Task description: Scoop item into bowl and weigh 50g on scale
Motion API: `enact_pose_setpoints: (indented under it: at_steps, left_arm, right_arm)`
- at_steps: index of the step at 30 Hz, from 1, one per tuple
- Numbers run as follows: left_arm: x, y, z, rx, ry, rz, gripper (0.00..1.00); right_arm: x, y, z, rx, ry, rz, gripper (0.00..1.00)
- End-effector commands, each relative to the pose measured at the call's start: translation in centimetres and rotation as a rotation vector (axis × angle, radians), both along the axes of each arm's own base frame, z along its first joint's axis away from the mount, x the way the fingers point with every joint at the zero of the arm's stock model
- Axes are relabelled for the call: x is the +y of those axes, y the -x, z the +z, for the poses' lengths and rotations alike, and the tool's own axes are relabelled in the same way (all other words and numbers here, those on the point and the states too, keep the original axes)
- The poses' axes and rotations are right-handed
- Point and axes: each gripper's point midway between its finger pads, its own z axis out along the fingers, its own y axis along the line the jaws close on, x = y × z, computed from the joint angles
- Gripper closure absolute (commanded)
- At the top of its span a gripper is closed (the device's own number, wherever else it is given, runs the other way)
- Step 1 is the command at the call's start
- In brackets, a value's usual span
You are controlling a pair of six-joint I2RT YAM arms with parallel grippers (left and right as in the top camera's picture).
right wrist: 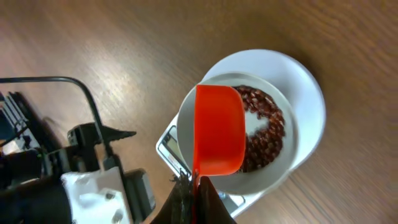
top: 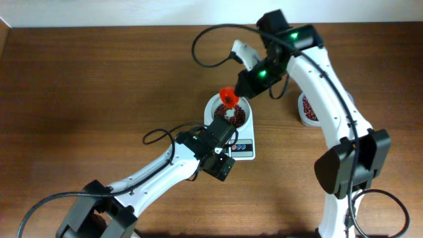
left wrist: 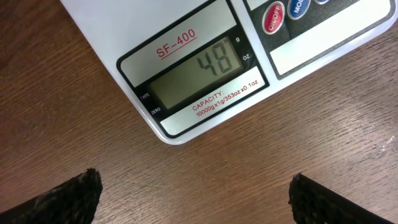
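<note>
The white bowl (top: 215, 108) (right wrist: 186, 124) stands on the white scale (top: 243, 149) (left wrist: 186, 25) (right wrist: 166, 144) and holds dark red-brown beans (top: 238, 118) (right wrist: 266, 127). The scale's display (left wrist: 205, 71) reads 48 g. My right gripper (top: 240, 88) (right wrist: 194, 186) is shut on the handle of a red scoop (top: 228, 98) (right wrist: 217, 134), which hangs over the bowl's far side with a few beans showing on it. My left gripper (top: 223, 135) (left wrist: 196, 186) is open over bare table in front of the scale's display, its black fingertips (left wrist: 78, 196) wide apart.
At the right, a container of more beans (top: 308, 109) sits partly hidden behind the right arm. The left arm's wrist and cable (right wrist: 93, 186) lie close to the scale's front left. The wooden table (top: 99, 86) ends at the far white edge.
</note>
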Motion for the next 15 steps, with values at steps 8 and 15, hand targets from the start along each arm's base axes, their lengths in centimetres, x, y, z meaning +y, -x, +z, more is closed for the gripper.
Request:
enact_pose_setpoints:
  at_steps: [8,15]
  left_arm:
    - [0.2,0.2,-0.4,0.004,-0.018,-0.019,0.01]
    - [0.2,0.2,-0.4,0.004,-0.018,-0.019,0.01]
  right_arm:
    - [-1.9,0.4,1.2,-0.005,0.027,0.005,0.96]
    - [-2.4,0.0,2.0,-0.035,0.046,-0.005,0.96]
